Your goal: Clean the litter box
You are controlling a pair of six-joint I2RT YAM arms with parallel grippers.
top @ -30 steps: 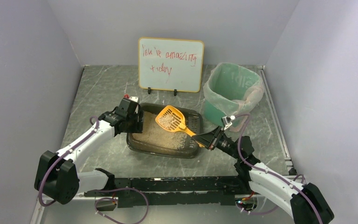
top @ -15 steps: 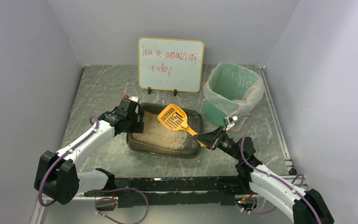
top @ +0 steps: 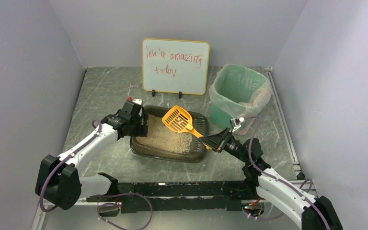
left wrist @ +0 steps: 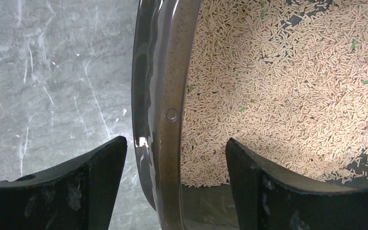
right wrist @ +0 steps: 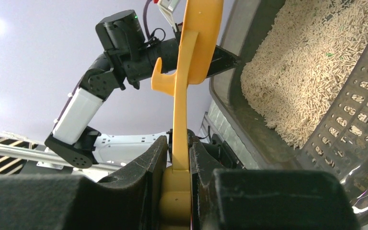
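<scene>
The left end effector [left wrist: 172, 184] stands wide open astride the litter box [left wrist: 156, 72] rim. The right end effector [right wrist: 176, 189] is clamped tight on the orange scoop [top: 178, 120] handle, holding the scoop above the litter [left wrist: 287, 91].

Right wrist: orange litter scoop [right wrist: 188, 72] seen edge-on, head cut off at 12 o'clock, load not visible; handle end buried inside the right gripper [right wrist: 177, 143]. Left wrist: litter box [left wrist: 159, 96] runs off frame at 12, 3 and 6 o'clock. Top: whiteboard [top: 175, 66] scrawl only partly legible.
</scene>
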